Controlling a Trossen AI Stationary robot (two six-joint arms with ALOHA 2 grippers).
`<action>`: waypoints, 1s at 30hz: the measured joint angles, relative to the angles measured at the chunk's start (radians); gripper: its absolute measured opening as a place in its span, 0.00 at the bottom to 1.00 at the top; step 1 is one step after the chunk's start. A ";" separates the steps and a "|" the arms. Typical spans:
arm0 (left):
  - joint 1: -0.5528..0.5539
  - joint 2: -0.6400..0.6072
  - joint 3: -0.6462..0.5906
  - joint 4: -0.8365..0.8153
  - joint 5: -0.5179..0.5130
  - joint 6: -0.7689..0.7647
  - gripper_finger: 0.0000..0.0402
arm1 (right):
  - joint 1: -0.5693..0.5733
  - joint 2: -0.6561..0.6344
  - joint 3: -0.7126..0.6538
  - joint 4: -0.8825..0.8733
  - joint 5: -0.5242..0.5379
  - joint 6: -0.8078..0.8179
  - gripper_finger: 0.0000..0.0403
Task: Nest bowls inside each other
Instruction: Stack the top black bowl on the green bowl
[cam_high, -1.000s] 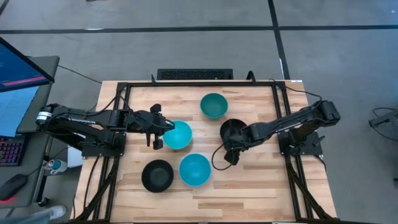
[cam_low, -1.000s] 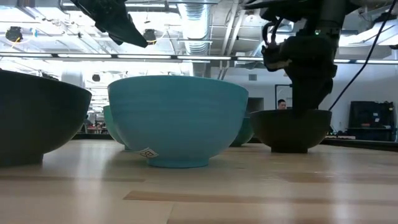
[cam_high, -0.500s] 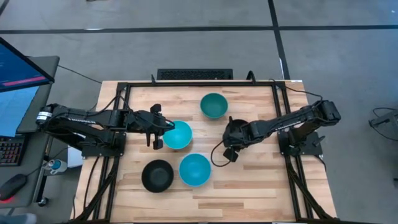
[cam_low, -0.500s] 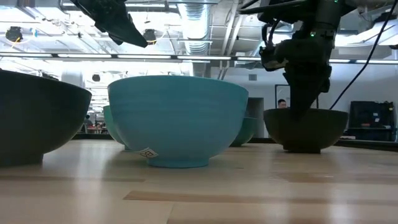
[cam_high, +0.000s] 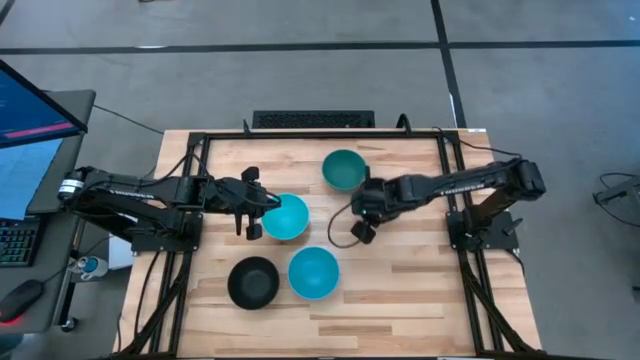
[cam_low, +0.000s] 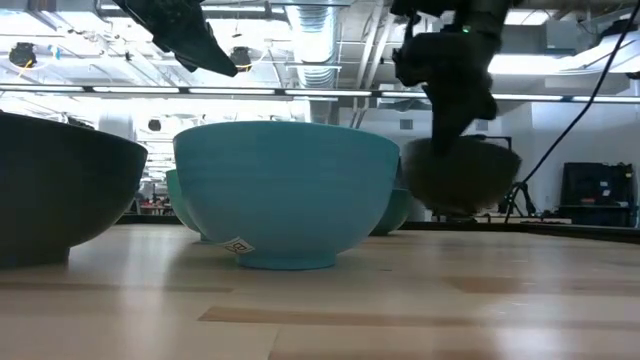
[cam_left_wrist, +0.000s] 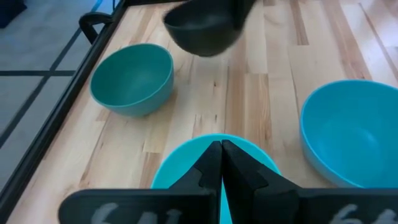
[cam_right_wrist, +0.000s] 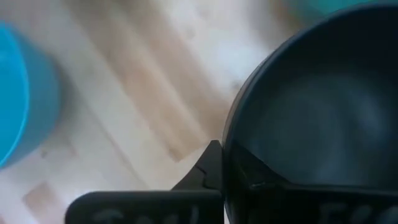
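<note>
My right gripper (cam_low: 452, 118) is shut on a black bowl (cam_low: 460, 176) that hangs above the table, between the teal-green bowl (cam_high: 344, 170) and the two cyan bowls; the left wrist view also shows this black bowl (cam_left_wrist: 202, 28) in the air. My left gripper (cam_left_wrist: 221, 149) is shut and hovers over the rim of a cyan bowl (cam_high: 287, 218) without touching it. A second cyan bowl (cam_high: 313, 272) and a second black bowl (cam_high: 253, 283) rest on their bases near the front. My right gripper holds the black bowl by its rim (cam_right_wrist: 231, 146). One finger (cam_right_wrist: 210, 167) lies against the outside of the wall; the other cannot be made out against the dark inside. The fingers come from above, pointing down. The bowl hangs clear of the table, mouth up.
A black metal frame (cam_high: 300, 134) runs round the wooden table top. Bare wood lies on the right half (cam_high: 420, 280). A monitor and keyboard (cam_high: 25, 120) stand beyond the left edge.
My right gripper has shut on the black bowl's rim, dragged it a little along the table, then lifted it clear and carried it toward the far edge and the teal-green bowl.
</note>
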 joint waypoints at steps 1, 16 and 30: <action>0.000 0.000 0.000 0.000 0.000 0.000 0.00 | -0.012 0.000 0.018 -0.020 0.011 -0.011 0.03; 0.000 0.000 0.000 0.000 -0.027 0.002 0.00 | -0.219 0.181 0.318 -0.149 0.044 -0.327 0.04; 0.000 0.000 0.000 -0.040 -0.027 -0.005 0.00 | -0.230 0.364 0.547 -0.186 -0.013 -0.415 0.08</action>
